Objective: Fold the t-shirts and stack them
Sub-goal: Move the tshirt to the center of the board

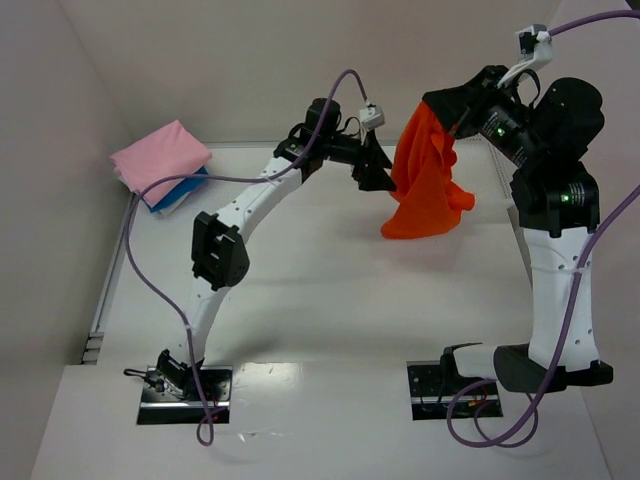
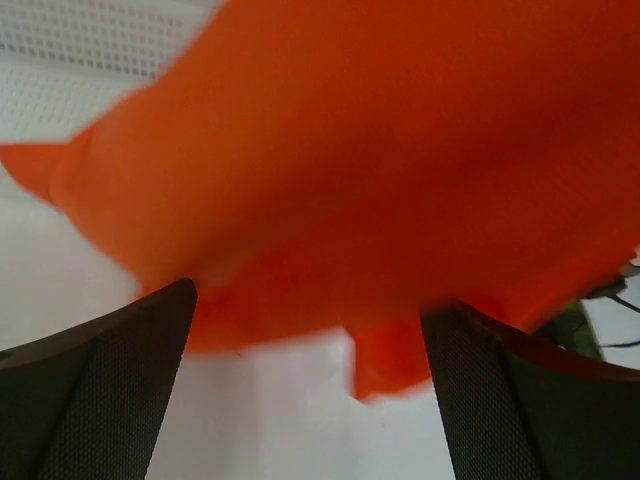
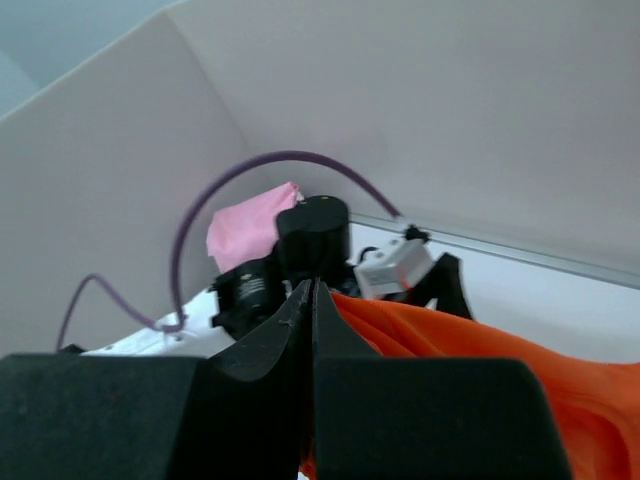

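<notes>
The bright orange t-shirt (image 1: 425,180) hangs bunched in the air at the back of the table, its lower end near the tabletop. My right gripper (image 1: 447,118) is shut on its top and holds it up; in the right wrist view the fingers (image 3: 312,330) are pressed together over orange cloth (image 3: 500,370). My left gripper (image 1: 385,170) is open right beside the hanging shirt, and the orange cloth (image 2: 380,170) fills the left wrist view just ahead of the spread fingers (image 2: 110,380). A folded pink t-shirt (image 1: 160,157) lies on a blue t-shirt (image 1: 185,190) at the far left.
White walls close the table at the back and both sides. A white perforated surface (image 2: 110,40) shows behind the orange shirt in the left wrist view. The arm bases (image 1: 185,385) sit at the near edge.
</notes>
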Controlling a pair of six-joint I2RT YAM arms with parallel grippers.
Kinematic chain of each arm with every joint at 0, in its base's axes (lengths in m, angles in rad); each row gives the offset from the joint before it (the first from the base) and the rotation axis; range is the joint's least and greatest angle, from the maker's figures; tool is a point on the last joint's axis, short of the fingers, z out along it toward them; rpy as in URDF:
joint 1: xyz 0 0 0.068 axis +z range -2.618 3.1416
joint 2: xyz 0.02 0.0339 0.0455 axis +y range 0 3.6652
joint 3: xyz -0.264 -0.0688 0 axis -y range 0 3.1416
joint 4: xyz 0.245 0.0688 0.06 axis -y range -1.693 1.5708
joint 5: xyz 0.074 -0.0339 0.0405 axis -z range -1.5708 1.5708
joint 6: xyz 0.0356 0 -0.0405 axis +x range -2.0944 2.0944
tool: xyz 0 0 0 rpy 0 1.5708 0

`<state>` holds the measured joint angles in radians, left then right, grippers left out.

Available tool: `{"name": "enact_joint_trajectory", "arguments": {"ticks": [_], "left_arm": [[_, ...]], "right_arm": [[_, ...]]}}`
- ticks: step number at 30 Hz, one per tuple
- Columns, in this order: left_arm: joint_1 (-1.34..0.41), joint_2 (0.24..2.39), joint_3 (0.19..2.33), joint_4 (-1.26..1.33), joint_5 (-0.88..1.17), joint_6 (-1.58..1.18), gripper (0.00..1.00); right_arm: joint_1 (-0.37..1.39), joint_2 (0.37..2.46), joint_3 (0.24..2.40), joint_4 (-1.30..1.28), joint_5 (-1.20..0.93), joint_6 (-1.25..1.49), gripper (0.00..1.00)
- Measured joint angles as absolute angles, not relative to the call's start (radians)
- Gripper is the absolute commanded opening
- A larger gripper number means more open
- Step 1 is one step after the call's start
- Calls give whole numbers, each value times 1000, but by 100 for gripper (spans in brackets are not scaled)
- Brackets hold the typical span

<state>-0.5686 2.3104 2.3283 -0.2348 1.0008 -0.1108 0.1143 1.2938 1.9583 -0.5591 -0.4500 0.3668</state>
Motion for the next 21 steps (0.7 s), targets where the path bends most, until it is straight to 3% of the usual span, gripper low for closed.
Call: {"name": "enact_joint_trajectory", "arguments": {"ticks": [5, 6, 7, 9, 10, 18, 21], "left_arm": [[-625, 2559, 2746, -328, 988, -105, 99], [-638, 2612, 2844, -345, 987, -108, 95], [-643, 2622, 2865, -349, 986, -108, 83], [-659, 2630, 2896, -383, 985, -105, 27], [-665, 2630, 2907, -405, 984, -98, 7], [-654, 2614, 2921, -656, 881, 35, 0], [-634, 2518, 2812, -754, 776, 102, 0]], "right_arm": [[114, 1287, 1958, -562, -510, 378, 7], [114, 1283, 1958, -562, -519, 379, 7], [114, 1280, 1958, -562, -523, 380, 7], [114, 1267, 1959, -562, -531, 381, 7], [114, 1258, 1961, -563, -531, 381, 7], [114, 1222, 1988, -585, -430, 353, 8], [114, 1222, 1990, -603, -366, 336, 8]]}}
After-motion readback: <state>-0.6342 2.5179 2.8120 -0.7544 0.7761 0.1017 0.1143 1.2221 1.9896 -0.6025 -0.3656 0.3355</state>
